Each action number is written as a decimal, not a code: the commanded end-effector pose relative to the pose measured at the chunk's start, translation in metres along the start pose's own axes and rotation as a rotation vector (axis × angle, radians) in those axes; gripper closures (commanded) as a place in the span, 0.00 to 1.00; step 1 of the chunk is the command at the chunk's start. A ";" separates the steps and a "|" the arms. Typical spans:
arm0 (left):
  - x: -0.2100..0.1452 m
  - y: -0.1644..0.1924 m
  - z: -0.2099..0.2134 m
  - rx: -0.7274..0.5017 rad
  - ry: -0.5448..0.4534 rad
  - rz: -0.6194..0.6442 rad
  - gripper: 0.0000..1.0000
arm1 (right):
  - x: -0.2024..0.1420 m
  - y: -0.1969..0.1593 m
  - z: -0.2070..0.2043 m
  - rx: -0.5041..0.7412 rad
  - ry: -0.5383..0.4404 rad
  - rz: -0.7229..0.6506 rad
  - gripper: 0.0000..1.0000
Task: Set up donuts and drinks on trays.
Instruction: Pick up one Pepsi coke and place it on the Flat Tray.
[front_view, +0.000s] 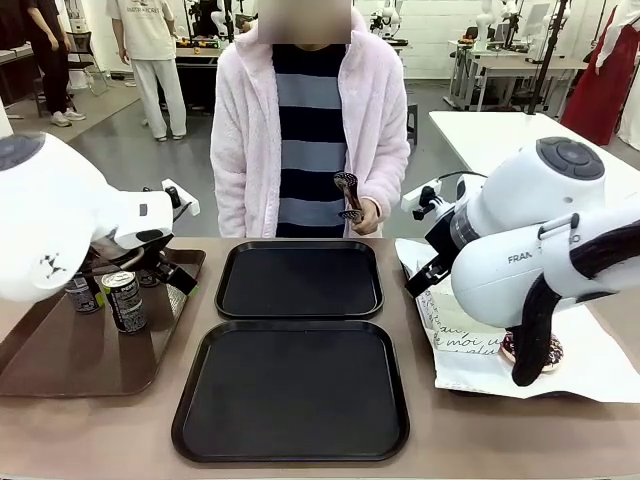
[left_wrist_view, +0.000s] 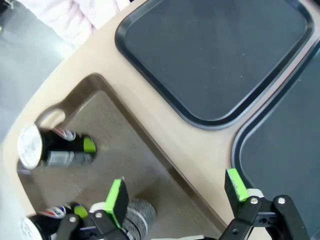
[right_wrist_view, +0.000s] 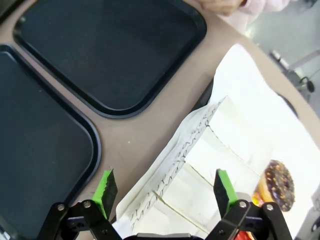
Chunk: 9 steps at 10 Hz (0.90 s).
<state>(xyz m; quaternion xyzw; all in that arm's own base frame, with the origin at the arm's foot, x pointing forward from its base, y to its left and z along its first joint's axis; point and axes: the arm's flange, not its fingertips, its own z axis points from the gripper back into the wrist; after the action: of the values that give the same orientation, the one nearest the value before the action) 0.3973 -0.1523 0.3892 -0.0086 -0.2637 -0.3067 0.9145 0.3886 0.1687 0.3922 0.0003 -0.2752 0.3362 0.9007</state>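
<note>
trays (front_view: 292, 388): mid-table, both bare, so setup looks unstarted | brown tray (front_view: 60, 350): table's left edge, carrying the drinks (front_view: 125, 300) | donuts (right_wrist_view: 279, 184): on white paper (right_wrist_view: 235, 125), right edge | left gripper (left_wrist_view: 176, 189): jaws wide, empty, over drinks | right gripper (right_wrist_view: 165, 187): jaws wide, empty, over paper

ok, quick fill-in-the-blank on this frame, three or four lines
1. Both black trays are ___.
2. The cans stand on the ___ tray.
3. The left gripper hovers above the cans with jaws ___.
4. The chocolate donut lies on white ___.
Missing words: empty; brown; open; paper.
</note>
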 end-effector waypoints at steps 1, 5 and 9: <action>-0.076 -0.023 0.064 -0.031 0.062 -0.013 0.00 | -0.077 0.034 0.068 -0.027 0.070 0.041 0.00; -0.146 -0.055 0.119 -0.122 0.195 -0.033 0.00 | -0.164 0.053 0.124 0.070 0.250 0.010 0.00; -0.020 -0.015 0.110 -0.081 0.209 -0.012 0.00 | -0.026 0.012 0.118 0.030 0.261 0.022 0.00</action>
<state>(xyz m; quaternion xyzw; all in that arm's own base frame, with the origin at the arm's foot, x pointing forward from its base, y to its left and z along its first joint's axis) 0.3127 -0.1319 0.4804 -0.0087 -0.1485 -0.3241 0.9342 0.2962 0.1365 0.4859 -0.0340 -0.1465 0.3486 0.9251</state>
